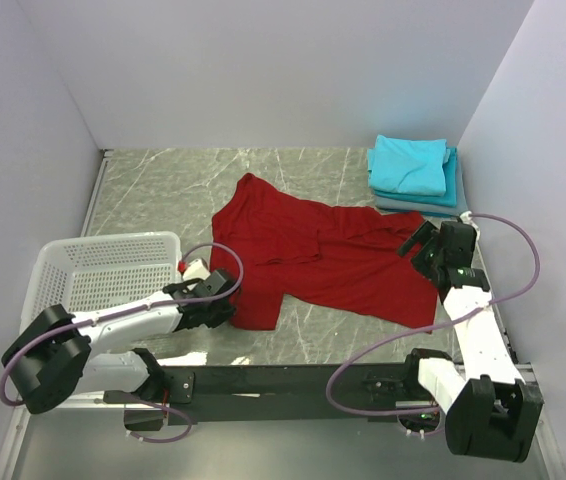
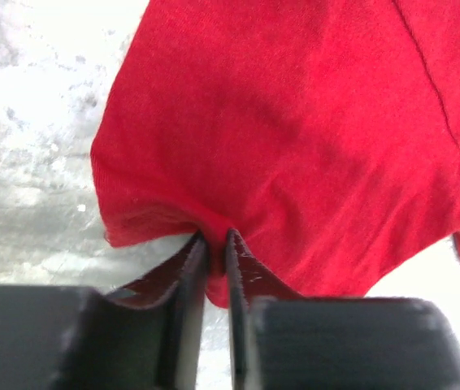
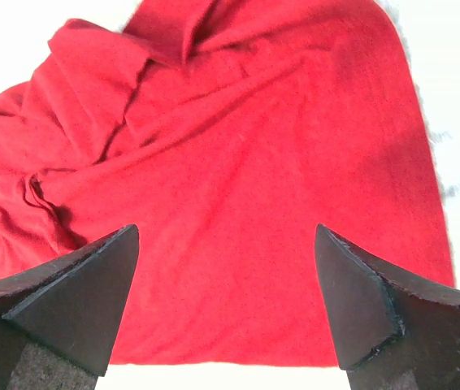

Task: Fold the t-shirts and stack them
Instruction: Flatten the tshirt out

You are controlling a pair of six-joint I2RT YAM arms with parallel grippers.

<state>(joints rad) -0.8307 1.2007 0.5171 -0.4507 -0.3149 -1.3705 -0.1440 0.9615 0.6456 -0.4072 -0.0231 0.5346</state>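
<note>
**Figure: 1 unfolded shirt, 2 grippers; all places are being given relative to the red t-shirt.**

You are looking down at the red t-shirt (image 1: 333,255), which is lying spread out and creased on the marbled table (image 1: 183,185). One part is reaching toward the far wall and the widest part is trailing to the right.

Your left gripper (image 1: 225,298) is sitting at the shirt's near left corner. In the left wrist view its 2 fingers (image 2: 185,276) are pressing almost together. A small fold of the hem is bunching between them, so the jaws are clamping on the red cloth.

Your right gripper (image 1: 418,245) is hanging over the shirt's right end. In the right wrist view its 2 fingertips (image 3: 92,292) are standing wide apart with only flat red cloth showing between them. They are not touching the cloth.

Beyond the shirt's far right part, by the right wall, a turquoise t-shirt (image 1: 410,165) is resting folded on a grey-blue t-shirt (image 1: 408,207). This stack is lying near the red shirt but apart from it.

To the left of the shirt, a white lattice basket (image 1: 113,240) is standing just beside your left arm.
</note>
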